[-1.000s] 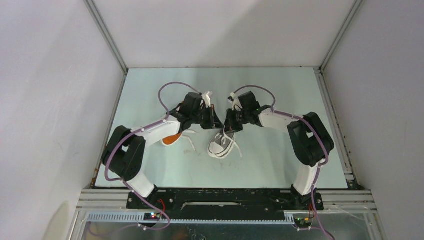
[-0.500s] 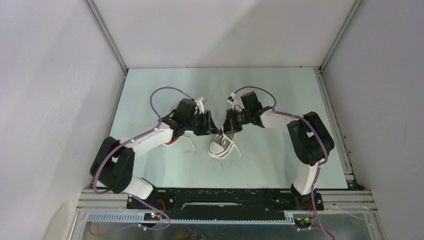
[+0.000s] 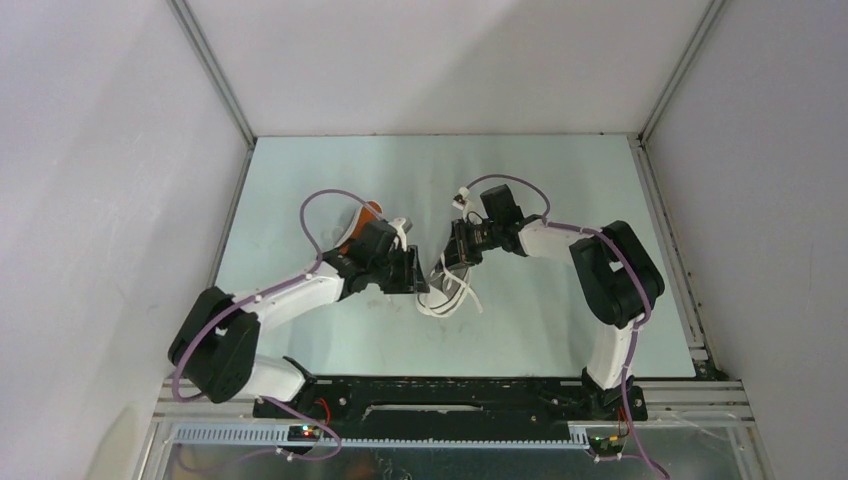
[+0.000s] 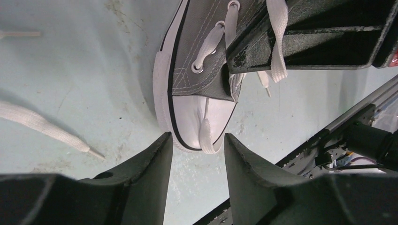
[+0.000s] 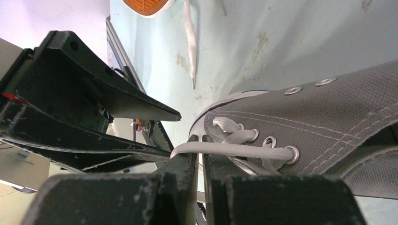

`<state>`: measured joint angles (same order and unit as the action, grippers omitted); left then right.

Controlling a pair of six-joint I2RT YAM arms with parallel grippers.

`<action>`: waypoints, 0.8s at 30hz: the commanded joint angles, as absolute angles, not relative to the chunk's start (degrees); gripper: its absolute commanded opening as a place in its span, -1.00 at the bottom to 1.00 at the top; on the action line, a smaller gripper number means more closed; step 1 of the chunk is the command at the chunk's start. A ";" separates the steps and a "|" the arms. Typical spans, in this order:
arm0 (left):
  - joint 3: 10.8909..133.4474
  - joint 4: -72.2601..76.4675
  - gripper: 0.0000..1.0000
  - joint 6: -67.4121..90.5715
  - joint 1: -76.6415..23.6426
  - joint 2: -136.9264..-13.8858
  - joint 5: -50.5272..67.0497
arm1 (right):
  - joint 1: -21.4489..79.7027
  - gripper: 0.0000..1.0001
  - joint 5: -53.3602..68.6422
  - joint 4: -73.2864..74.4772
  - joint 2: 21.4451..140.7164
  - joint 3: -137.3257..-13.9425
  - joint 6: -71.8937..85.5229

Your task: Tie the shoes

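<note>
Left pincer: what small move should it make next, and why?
Probably lower the open left pincer and close on the lace strand lying across the white toe cap. It holds nothing, while the right pincer pinches the other lace beside the eyelets, so a second end seems needed.

A scuffed pale-green table (image 3: 560, 180) is pictured with two shoes laid on it: a grey sneaker (image 3: 445, 287) is set upright near the middle, its white laces (image 3: 470, 297) spilled alongside, and a second sneaker (image 3: 368, 213) is seen farther left, orange sole showing.
</note>
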<state>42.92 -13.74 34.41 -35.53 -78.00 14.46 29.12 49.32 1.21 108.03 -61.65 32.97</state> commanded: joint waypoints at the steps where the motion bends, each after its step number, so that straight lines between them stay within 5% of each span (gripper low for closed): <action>1: 46.78 -13.98 -0.06 32.85 -37.12 -80.85 11.66 | 29.20 -0.80 50.78 -1.43 108.59 -61.79 33.26; 10: 48.96 -14.72 -0.12 32.01 -38.83 -84.45 10.63 | 29.30 -0.73 50.81 -0.86 108.42 -61.78 33.09; 14: 49.79 -15.91 -0.38 31.43 -39.26 -85.86 9.54 | 29.51 -0.69 50.88 -0.80 108.50 -61.78 33.09; 17: 50.58 -15.87 -0.94 30.93 -39.21 -87.87 10.04 | 29.74 -0.65 50.77 -0.51 108.55 -61.78 33.09; 24: 49.79 -13.04 -1.00 30.27 -39.23 -88.58 12.06 | 29.31 -0.55 50.04 0.70 108.59 -61.79 33.01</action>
